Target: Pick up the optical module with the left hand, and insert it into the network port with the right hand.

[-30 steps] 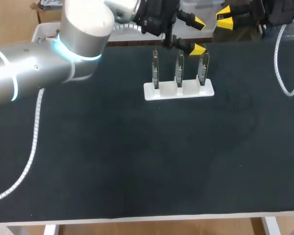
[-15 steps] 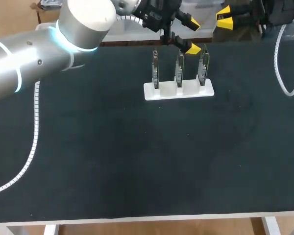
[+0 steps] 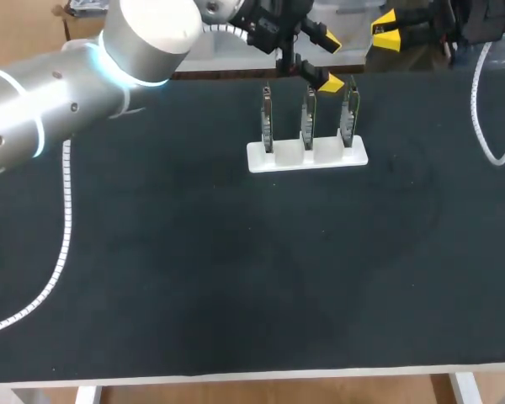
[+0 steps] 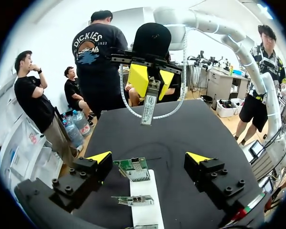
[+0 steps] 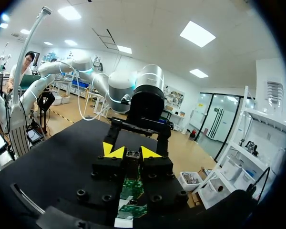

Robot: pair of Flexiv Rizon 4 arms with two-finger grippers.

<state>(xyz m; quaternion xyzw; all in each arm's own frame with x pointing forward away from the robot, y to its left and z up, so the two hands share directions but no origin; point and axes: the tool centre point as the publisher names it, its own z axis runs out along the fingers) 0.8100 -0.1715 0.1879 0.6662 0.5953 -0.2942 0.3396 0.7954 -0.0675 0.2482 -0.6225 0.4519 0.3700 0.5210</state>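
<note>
Here, slim oblong module in right gripper.

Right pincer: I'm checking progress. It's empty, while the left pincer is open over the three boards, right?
Not empty: the right pincer is shut on the module, as the left wrist view shows. The left pincer is indeed open over the three boards.

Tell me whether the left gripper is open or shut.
Open: the left gripper has its yellow fingertips far apart, with the boards in the white holder under them, none gripped from both sides.
</note>
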